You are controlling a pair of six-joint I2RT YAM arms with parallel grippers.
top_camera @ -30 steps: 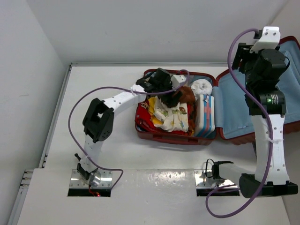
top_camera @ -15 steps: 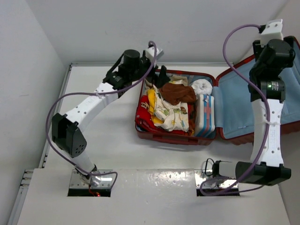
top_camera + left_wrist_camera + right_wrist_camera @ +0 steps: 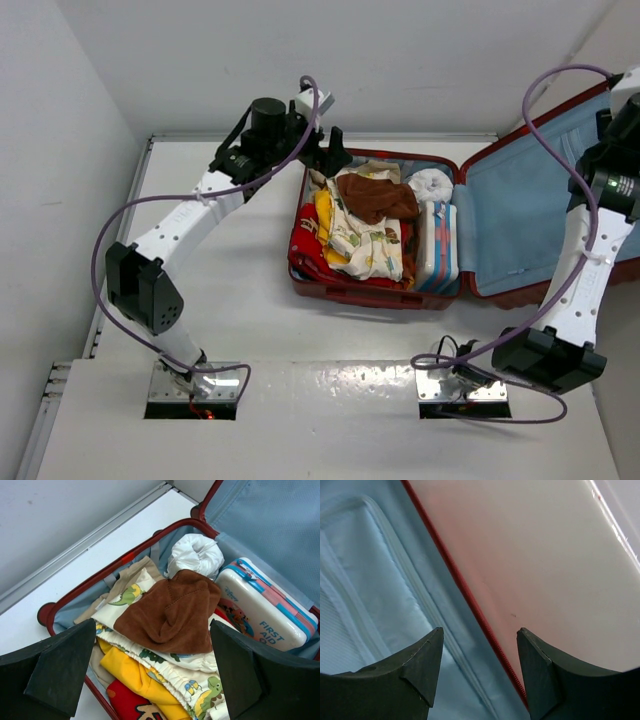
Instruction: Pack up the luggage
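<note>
The luggage lies open on the table, its dark red base packed with clothes. A brown cloth lies loose on top of a dinosaur-print garment, next to a white bundle and a first aid box. My left gripper hovers open and empty above the base's far left corner. My right gripper is open, and its fingers straddle the lid's red rim without touching it. Blue lining is on its left.
The raised lid stands at the right, against the right wall. A yellow garment and a red cloth fill the base's left side. White walls close in at the back and left. Purple cables loop above both arms.
My left gripper let go of the brown cloth, opened wide and drew back to the base's far left corner. My right arm swung right and outward along the lid.
</note>
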